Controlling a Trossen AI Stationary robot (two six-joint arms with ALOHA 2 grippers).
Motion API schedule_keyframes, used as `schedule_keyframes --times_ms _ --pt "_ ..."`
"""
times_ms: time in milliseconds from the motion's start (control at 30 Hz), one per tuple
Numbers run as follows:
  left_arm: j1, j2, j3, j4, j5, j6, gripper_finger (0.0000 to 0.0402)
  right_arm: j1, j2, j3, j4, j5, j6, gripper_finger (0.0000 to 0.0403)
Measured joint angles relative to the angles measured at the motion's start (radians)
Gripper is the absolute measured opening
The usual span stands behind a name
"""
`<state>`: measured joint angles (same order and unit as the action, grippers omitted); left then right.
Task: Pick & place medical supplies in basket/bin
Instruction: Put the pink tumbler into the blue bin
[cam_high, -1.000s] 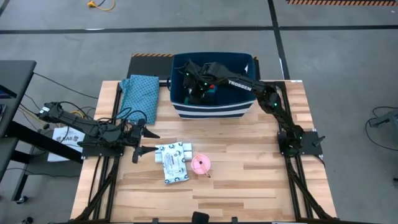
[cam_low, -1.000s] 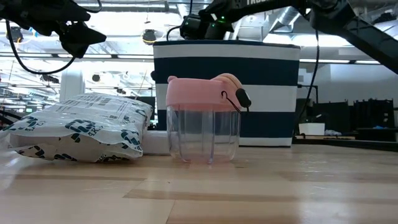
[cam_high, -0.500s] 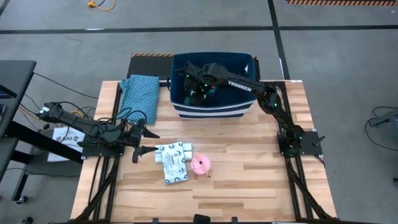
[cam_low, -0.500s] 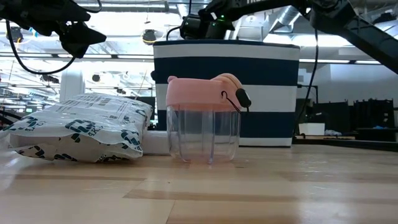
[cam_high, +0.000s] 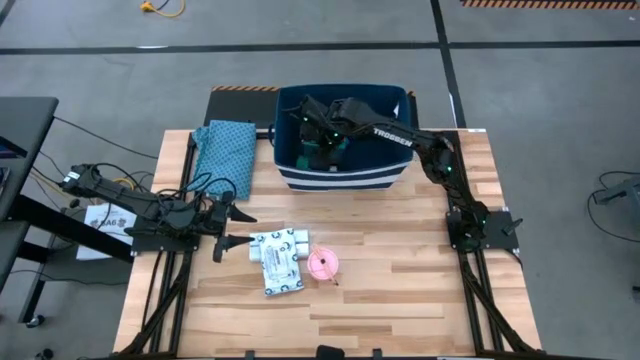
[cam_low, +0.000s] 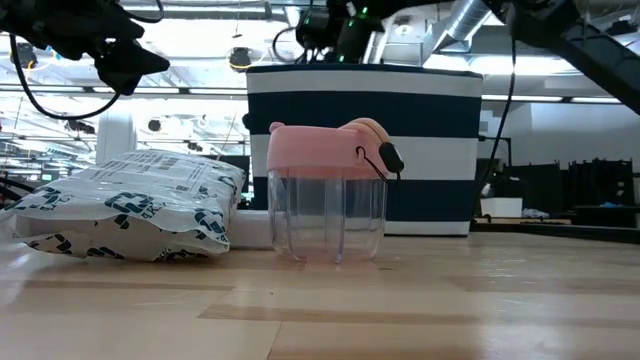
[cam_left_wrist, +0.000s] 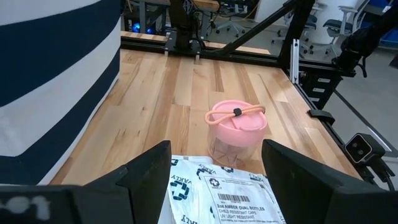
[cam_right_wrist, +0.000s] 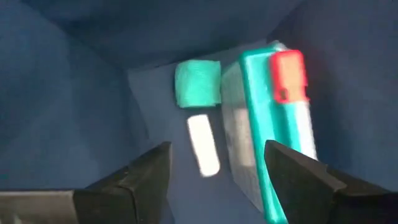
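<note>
— Wooden counter (cam_high: 400, 260) is carrying what?
— Navy bin (cam_high: 340, 172) is sitting at its far edge, with a teal-and-red box (cam_right_wrist: 280, 112), teal roll (cam_right_wrist: 198, 83) and white tube (cam_right_wrist: 204, 144) lying inside. Right tool (cam_high: 312, 125) is hanging over them, fingers spread, gripping nothing.
— Outside the bin?
— White packet (cam_high: 277, 258) and pink-lidded cup (cam_high: 323, 265) are lying just beside each other. Left tool (cam_high: 237, 228) is waiting near the packet, spread.
</note>
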<state>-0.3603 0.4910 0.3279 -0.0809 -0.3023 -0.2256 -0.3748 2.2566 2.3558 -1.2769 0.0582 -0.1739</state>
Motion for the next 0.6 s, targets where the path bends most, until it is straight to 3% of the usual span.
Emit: schedule_keyframes --times_ms 367,600 --pt "0.0 0.0 0.0 0.001 0.0 0.0 0.0241 0.014 -0.217 0.0 0.006 0.175 0.029 0.0248" --pt "0.0 0.0 0.0 0.002 0.0 0.0 0.0241 0.036 -0.384 0.0 -0.004 0.189 0.073 0.0248"
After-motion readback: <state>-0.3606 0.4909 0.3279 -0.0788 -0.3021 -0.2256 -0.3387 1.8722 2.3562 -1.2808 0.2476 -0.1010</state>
